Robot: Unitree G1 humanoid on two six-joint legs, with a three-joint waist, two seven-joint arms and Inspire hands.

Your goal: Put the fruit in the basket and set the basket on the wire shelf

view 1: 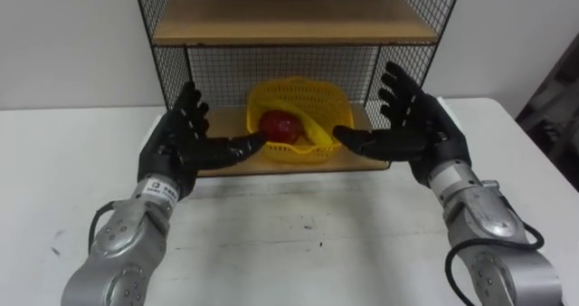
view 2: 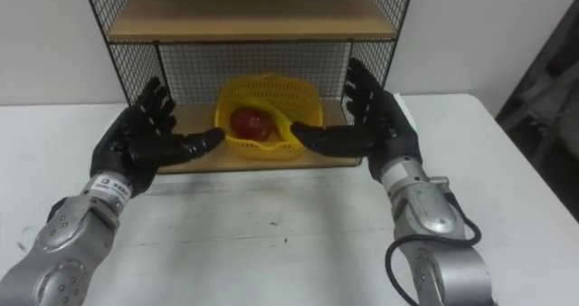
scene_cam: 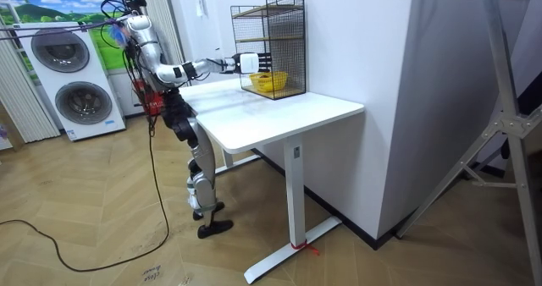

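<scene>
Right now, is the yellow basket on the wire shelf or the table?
On the shelf: the yellow basket, with a red fruit and a banana inside, rests on the lower board of the wire shelf.

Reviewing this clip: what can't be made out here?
- Eye views: black wire shelf with wooden boards, top cut off by the upper edge.
- Eye views: yellow plastic mesh basket, lower sides behind thumbs of left robot hand and right robot hand; contact unclear.
- Room view: red fruit too small.
</scene>
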